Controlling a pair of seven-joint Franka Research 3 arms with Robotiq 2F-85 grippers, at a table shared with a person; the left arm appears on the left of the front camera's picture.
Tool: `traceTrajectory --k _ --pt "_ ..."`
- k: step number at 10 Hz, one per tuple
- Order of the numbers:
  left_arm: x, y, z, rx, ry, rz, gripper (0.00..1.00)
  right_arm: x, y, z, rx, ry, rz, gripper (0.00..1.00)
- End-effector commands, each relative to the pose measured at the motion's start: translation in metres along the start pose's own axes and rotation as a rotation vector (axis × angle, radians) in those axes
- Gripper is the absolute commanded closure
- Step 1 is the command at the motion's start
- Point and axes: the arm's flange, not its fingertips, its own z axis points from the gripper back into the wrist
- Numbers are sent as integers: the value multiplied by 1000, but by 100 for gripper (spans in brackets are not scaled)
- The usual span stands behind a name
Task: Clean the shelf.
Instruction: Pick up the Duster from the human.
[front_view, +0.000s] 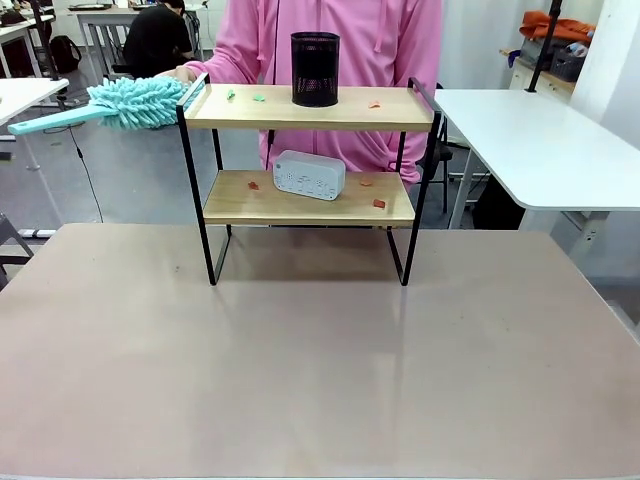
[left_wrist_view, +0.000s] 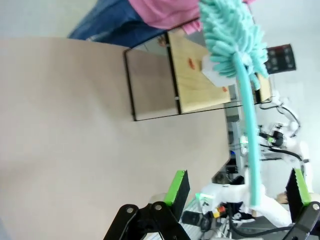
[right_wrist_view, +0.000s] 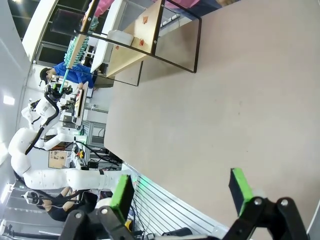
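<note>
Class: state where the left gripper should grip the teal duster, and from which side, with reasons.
Grip the slim handle near its free end, coming from the robot's left with the left gripper, jaws across the shaft. The fluffy head is soft, and the person's hand holds that end.

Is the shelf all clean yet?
Not yet. Done: nothing, coloured scraps lie on both boards of the shelf. In hand: the teal duster's handle is still ahead of the open fingers of the left gripper, not gripped. Left: grip it, sweep both boards.
</note>
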Motion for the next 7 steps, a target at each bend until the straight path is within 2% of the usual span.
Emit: traceTrajectory --k 1,2,7 --pt "20 -10 -12 -80 47 57 0 2 0 -1 18 -17 25 0" --pt "21 -13 -23 -101 92 51 0 2 0 -1 18 -17 25 0" --pt "23 -7 -48 -84 141 65 0 2 0 -1 18 -17 25 0"
